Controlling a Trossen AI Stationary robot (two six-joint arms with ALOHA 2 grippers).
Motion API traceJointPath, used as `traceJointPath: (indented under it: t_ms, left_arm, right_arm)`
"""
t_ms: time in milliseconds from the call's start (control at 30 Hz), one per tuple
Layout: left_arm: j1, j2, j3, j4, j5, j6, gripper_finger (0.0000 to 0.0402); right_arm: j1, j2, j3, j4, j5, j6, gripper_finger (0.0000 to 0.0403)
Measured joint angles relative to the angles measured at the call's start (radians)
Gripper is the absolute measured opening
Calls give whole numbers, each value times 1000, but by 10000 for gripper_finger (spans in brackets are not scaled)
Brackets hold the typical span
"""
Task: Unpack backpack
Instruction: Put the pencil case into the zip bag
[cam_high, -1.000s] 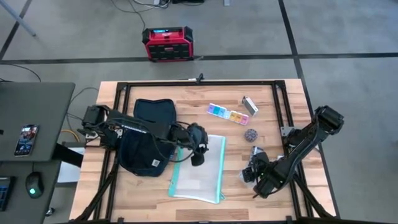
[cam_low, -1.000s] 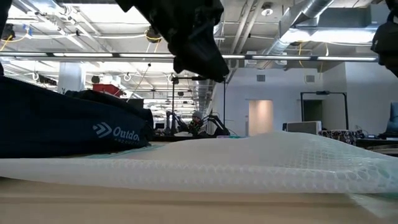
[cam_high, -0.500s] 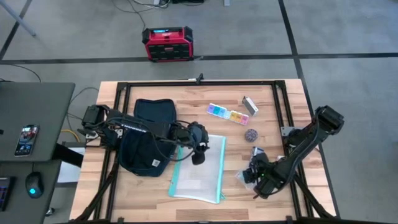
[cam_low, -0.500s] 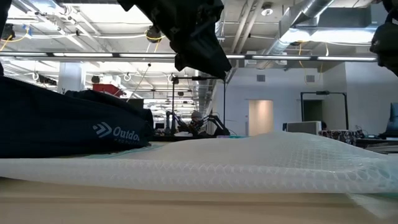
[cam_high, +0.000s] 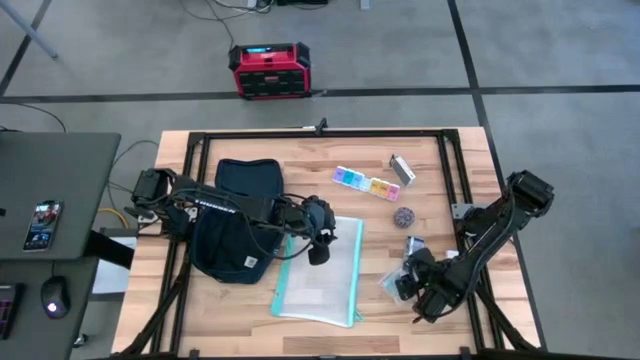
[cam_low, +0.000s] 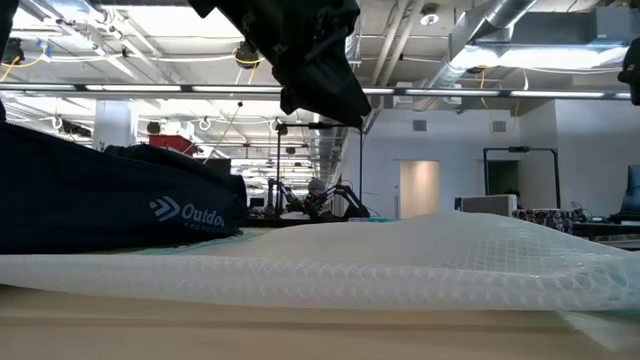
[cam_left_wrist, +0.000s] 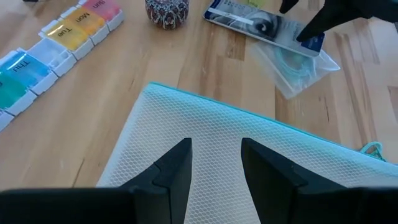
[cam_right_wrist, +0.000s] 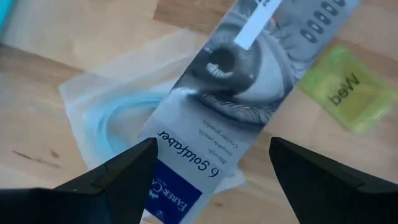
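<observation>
From above, the backpack (cam_high: 238, 222) lay on the table (cam_high: 300, 335) toward its left edge, its flap thrown back toward the far edge. The left gripper (cam_high: 320, 250) hung over the white mesh pouch (cam_high: 322, 275) just right of the backpack. The right gripper (cam_high: 405, 285) sat near the right edge over a clear bag.

At table height, the backpack (cam_low: 110, 205) rose at the left behind the mesh pouch (cam_low: 330, 265).

The left wrist view showed that gripper's fingers (cam_left_wrist: 177, 171) slightly parted, empty, above the pouch (cam_left_wrist: 211, 149), with a pill organizer (cam_left_wrist: 53, 46) beyond.

The right wrist view showed wide-spread fingers (cam_right_wrist: 121, 177), holding nothing, over a Faber-Castell pencil tin (cam_right_wrist: 242, 106) on a clear bag (cam_right_wrist: 115, 106).
</observation>
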Motion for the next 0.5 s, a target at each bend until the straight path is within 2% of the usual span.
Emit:
traceJointPath:
  t_ms: [133,233,500]
  left_arm:
    - [0,0,0,-1,0,0,125]
    - [0,0,0,0,0,0,125]
    - [0,0,0,69,3,-1,125]
  right_arm:
    - [-11,0,1,28,-36,-106,305]
    - [-25,0,1,18,-55,-113,305]
    - [-3,0,0,-7,-53,66,305]
